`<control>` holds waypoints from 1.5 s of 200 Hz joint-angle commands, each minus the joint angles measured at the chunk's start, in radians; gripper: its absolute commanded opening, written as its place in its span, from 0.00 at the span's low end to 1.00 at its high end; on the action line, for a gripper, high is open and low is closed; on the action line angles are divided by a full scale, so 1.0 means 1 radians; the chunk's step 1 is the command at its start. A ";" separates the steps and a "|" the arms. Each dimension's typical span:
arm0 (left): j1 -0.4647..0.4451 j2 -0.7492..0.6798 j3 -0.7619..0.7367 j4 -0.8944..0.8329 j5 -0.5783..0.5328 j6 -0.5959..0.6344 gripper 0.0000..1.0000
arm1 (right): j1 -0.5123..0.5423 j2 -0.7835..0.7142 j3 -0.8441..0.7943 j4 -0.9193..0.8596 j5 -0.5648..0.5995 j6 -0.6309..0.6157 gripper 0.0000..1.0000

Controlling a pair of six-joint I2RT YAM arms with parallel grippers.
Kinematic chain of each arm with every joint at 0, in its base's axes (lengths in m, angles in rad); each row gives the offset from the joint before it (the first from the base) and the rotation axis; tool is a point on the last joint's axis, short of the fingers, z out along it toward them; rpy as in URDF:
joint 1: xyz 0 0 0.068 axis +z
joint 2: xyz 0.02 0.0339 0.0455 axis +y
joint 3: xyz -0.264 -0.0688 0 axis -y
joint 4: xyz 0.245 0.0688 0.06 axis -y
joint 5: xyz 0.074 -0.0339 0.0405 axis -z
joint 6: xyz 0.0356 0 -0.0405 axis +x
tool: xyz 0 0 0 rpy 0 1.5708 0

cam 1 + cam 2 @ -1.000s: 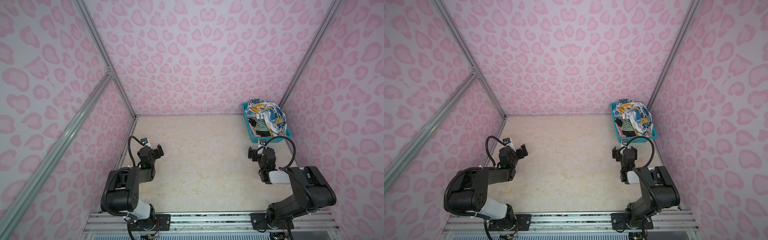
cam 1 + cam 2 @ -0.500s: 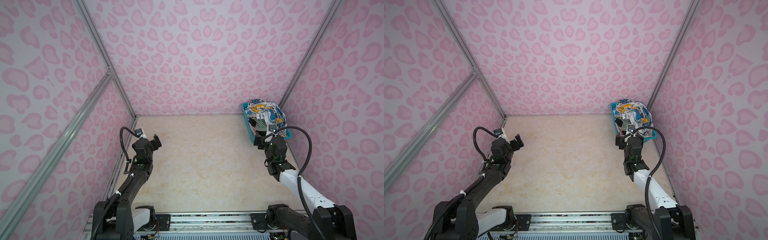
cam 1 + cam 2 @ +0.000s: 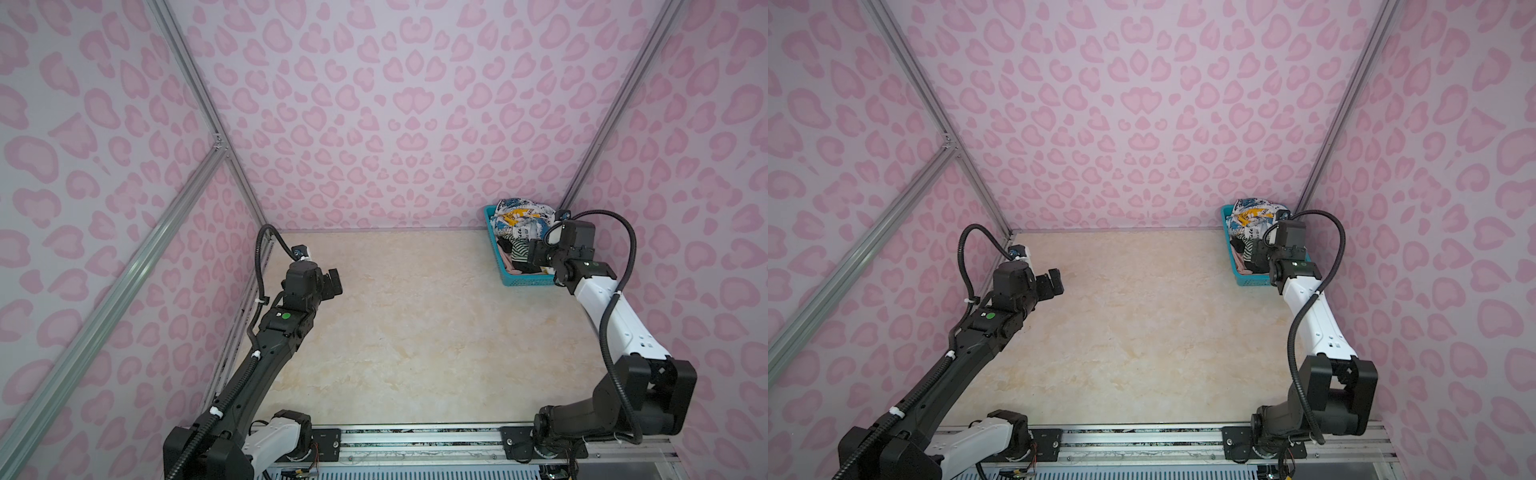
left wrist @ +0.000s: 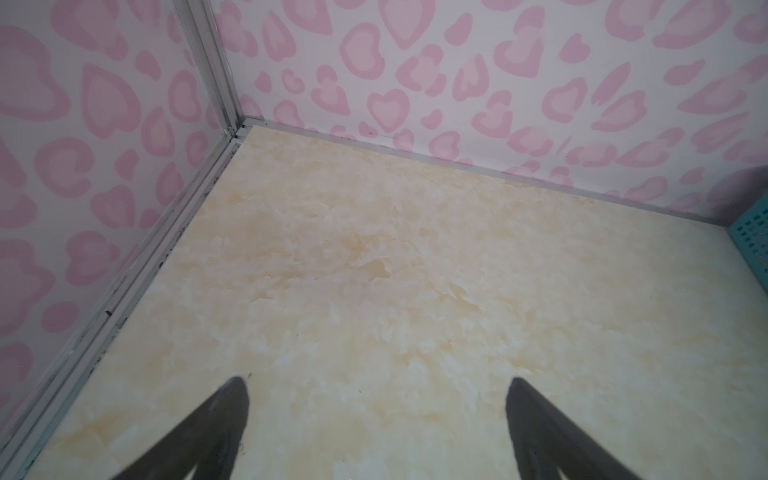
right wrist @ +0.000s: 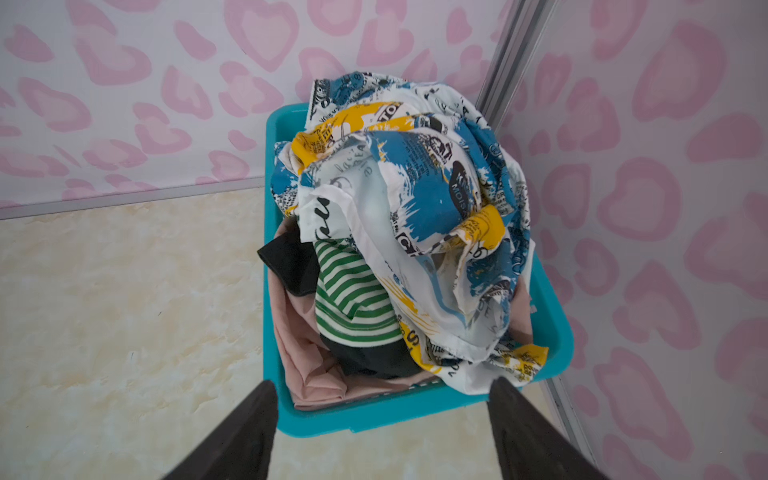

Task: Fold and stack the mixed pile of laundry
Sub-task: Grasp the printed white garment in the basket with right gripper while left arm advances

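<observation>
Both top views high over whole table [image 3: 415,332]; right wrist view close above laundry pile [image 5: 415,216].

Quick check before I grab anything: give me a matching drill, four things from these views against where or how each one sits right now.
Things
1. printed white garment
2. green-and-white striped top
3. pale pink garment
4. left pincer

States
a. open above the tabletop, holding nothing
b. tops the heap, spilling over the rim of the teal basket
c. low in the basket, against its wall
d. tucked partly under the printed one, next to the black garment

Pairs: 1-b, 2-d, 3-c, 4-a
</observation>
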 commanded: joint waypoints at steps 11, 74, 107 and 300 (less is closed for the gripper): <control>-0.011 -0.027 0.025 -0.087 0.039 -0.031 0.98 | -0.034 0.142 0.135 -0.053 -0.077 0.024 0.74; -0.024 -0.049 0.011 -0.136 0.116 -0.055 0.99 | -0.073 0.444 0.473 -0.138 -0.081 0.029 0.65; -0.025 -0.053 0.010 -0.146 0.136 -0.056 1.00 | -0.076 0.557 0.561 -0.175 -0.161 0.031 0.51; -0.024 0.098 0.147 -0.113 0.149 -0.142 0.97 | 0.535 -0.038 0.422 -0.291 -0.290 -0.005 0.00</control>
